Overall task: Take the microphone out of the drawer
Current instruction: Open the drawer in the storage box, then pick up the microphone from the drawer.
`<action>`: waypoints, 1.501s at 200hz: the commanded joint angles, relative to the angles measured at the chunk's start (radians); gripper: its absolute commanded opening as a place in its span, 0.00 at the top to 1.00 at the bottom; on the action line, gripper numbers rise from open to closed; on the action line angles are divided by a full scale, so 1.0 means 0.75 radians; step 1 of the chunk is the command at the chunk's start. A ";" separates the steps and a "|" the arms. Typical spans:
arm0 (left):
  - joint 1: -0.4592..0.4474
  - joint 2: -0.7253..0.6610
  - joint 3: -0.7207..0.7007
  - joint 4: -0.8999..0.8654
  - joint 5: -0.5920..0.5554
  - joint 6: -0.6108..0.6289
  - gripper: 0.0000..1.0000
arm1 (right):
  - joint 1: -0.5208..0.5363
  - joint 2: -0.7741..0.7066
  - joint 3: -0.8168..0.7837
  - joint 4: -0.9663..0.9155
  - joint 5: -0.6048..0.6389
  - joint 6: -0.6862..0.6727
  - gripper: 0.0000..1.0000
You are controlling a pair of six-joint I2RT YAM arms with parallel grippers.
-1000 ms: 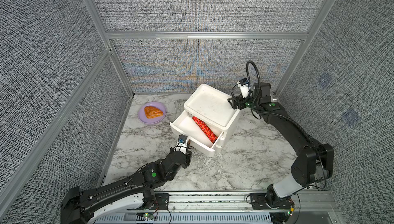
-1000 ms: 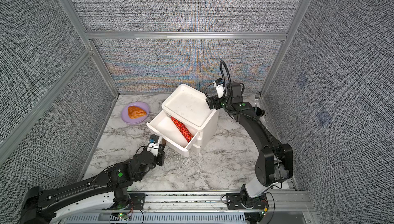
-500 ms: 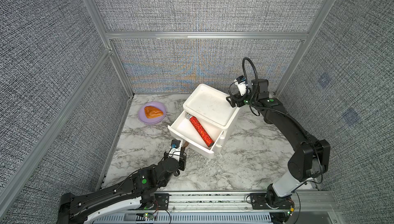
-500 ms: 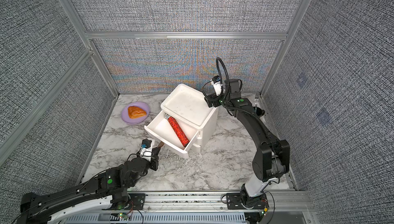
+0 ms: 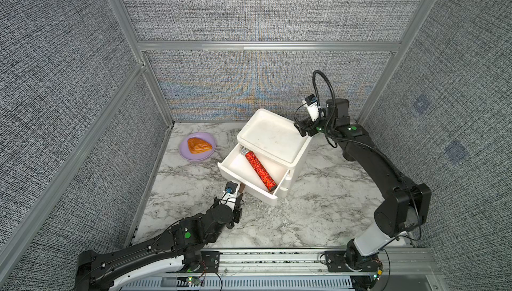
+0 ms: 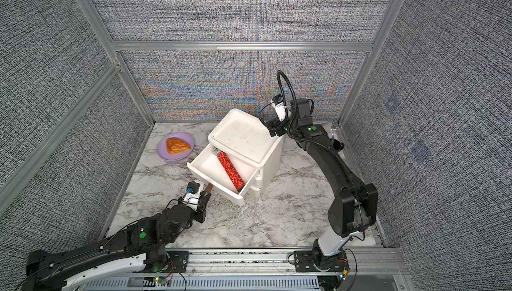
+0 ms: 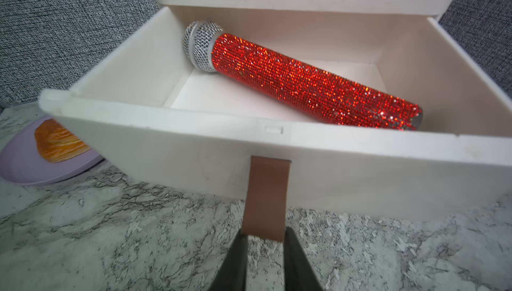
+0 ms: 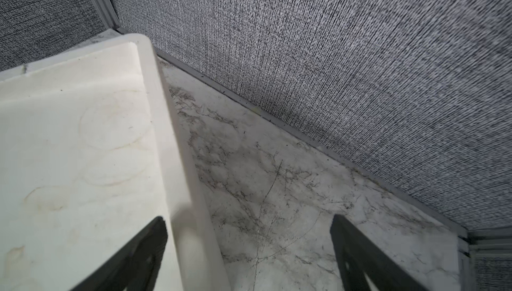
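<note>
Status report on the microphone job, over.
Left gripper open, tip of brown pull strap between its jaws. Right gripper open, astride top rim of white cabinet. Red glittery microphone lies diagonal in the open white drawer. Nothing covering it.

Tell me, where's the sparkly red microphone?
In both top views, the microphone lies slantwise inside the open white drawer, right of the purple plate.
</note>
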 commanded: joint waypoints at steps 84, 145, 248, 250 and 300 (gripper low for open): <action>0.004 -0.339 0.238 -0.275 -0.309 0.041 0.00 | 0.344 -0.191 0.006 -0.103 0.029 0.020 0.06; 0.020 -0.198 0.624 -0.442 -0.310 0.221 0.00 | 0.657 -0.230 -0.081 -0.229 -0.021 0.177 0.07; 0.141 0.117 0.975 -0.448 -0.188 0.446 0.00 | 0.819 -0.143 -0.146 -0.183 -0.168 0.387 0.10; 0.152 0.120 0.973 -0.443 -0.176 0.447 0.00 | 0.819 -0.139 -0.146 -0.185 -0.170 0.390 0.09; 0.509 0.272 0.925 -0.406 0.227 0.321 0.00 | 0.818 -0.123 -0.198 -0.183 -0.198 0.431 0.10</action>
